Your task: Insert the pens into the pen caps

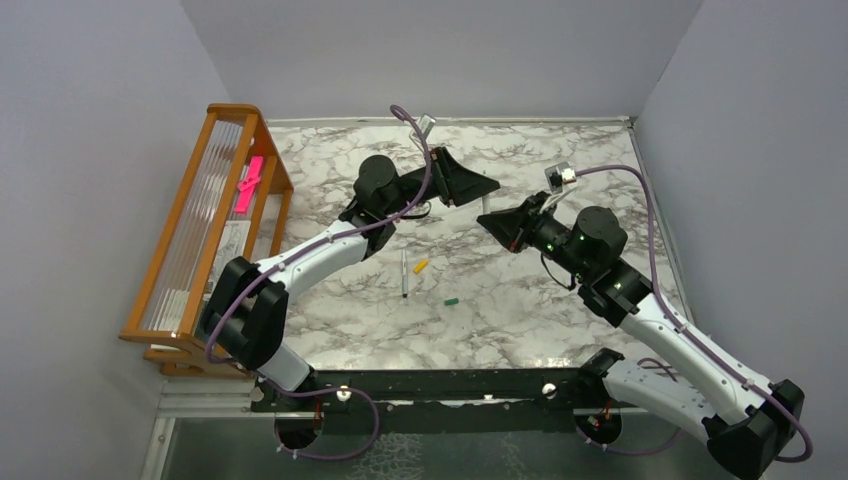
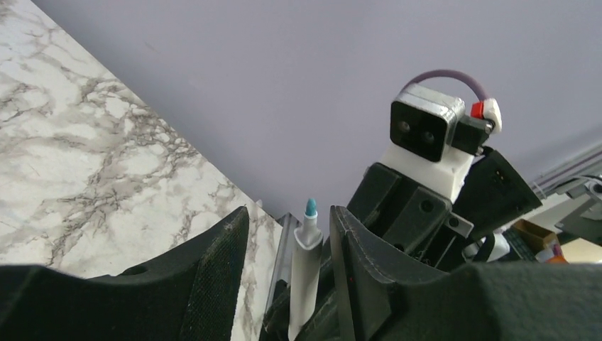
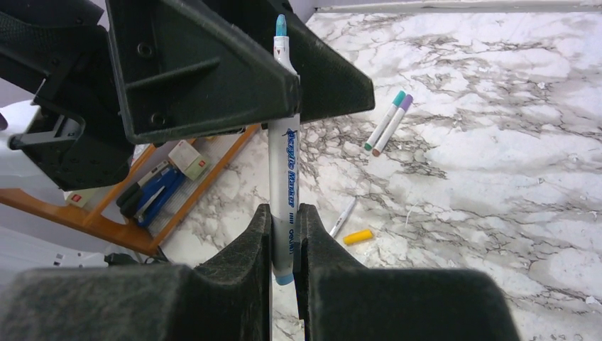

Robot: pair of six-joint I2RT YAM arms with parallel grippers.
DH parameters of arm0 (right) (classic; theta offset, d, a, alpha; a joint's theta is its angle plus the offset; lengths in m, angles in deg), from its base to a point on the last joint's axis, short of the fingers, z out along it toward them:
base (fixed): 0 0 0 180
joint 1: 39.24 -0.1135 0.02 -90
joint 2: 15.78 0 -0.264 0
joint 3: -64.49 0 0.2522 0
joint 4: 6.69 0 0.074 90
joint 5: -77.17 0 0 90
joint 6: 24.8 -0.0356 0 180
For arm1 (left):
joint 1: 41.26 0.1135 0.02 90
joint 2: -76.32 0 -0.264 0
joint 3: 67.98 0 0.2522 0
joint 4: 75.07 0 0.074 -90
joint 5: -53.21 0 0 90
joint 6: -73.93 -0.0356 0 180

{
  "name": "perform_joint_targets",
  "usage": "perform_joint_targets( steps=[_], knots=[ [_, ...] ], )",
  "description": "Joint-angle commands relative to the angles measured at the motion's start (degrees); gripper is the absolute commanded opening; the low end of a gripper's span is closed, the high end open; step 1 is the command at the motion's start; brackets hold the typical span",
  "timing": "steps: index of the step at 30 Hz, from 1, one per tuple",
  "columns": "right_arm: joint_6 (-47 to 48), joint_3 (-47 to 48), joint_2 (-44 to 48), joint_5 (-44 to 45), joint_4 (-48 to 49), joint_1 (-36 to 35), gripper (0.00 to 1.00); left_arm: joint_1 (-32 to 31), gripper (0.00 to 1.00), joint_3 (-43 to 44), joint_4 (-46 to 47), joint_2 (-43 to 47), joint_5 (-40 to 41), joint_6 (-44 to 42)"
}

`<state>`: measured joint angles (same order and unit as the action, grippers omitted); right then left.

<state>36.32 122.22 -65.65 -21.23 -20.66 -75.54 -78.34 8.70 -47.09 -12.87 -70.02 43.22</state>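
Closest to view, the right gripper [image 3: 284, 227] has its dark padded jaws clamped together on the lower end of a pen [image 3: 284, 163]. The pen is a white barrel with blue lettering, standing upright with its bare teal nib on top. The left gripper [image 2: 289, 213] meets it from the opposite side, in the air above the middle of the counter [image 1: 560, 320], a little toward the far edge. Its jaws are apart. The upper barrel stands between them, close to one finger but touching neither.

Holding the tail end leaves the nib end free, which suits a handover or a steadying regrip before capping. Neither gripper holds a cap.

Below them, left of the middle, a loose pen [image 1: 404, 272] lies just beside an orange cap [image 1: 421, 266]. A green cap [image 1: 451, 300] sits nearer the near edge. Two capped pens [image 3: 384, 122] lie side by side, touching. A wooden rack [image 1: 232, 110] stands along the left edge.
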Motion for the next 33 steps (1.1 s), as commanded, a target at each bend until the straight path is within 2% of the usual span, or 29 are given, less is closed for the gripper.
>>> perform_joint_targets(
  steps=[1, 5, 15, 19, 22, 25, 26, 28, 30, 31, 33],
  knots=[
    [-1.4, 2.3, -0.1, -2.0, 2.9, -0.2, 0.01, 0.1, 0.46, -1.8, 6.2, 3.2, -4.5, 0.8],
    [-2.2, 3.1, -0.6, -2.4, 3.7, -0.2, 0.01, -0.2, 0.38, -2.2, 8.9, 3.3, -7.2, 1.7],
    [-3.5, 4.1, -0.8, -1.7, 4.4, -0.2, 0.01, -0.8, 0.33, -3.3, 12.9, 4.5, -10.0, 1.8],
    [-4.2, 4.3, -0.9, -2.0, 4.7, -0.2, 0.01, -0.9, 0.27, -3.8, 13.6, 4.6, -10.5, 2.0],
    [-4.7, 4.2, -0.7, -2.1, 4.8, -0.2, 0.01, -0.9, 0.15, -4.1, 14.1, 4.5, -10.7, 2.4],
    [-5.2, 3.8, -0.2, -1.5, 5.1, -0.1, 0.01, -1.0, 0.14, -4.2, 14.7, 4.5, -10.8, 2.8],
    [-5.5, 3.5, 0.0, -1.3, 5.5, -0.2, 0.01, -1.0, 0.15, -4.3, 14.9, 4.5, -10.9, 3.0],
    [-6.0, 3.0, 0.4, -0.8, 6.0, -0.2, 0.01, -1.1, 0.23, -4.6, 15.3, 4.5, -10.7, 3.4],
    [-6.7, 2.4, 0.8, 0.1, 6.8, -0.2, 0.01, -1.1, 0.43, -4.9, 15.6, 4.6, -10.3, 3.8],
    [-7.0, 1.9, 1.0, 0.4, 7.3, -0.2, 0.01, -1.1, 0.46, -5.0, 15.9, 4.6, -10.1, 4.1],
    [-7.6, 1.3, 1.4, 0.8, 8.1, -0.2, 0.01, -1.1, 0.47, -5.2, 16.3, 4.6, -10.1, 4.5]
  ],
)
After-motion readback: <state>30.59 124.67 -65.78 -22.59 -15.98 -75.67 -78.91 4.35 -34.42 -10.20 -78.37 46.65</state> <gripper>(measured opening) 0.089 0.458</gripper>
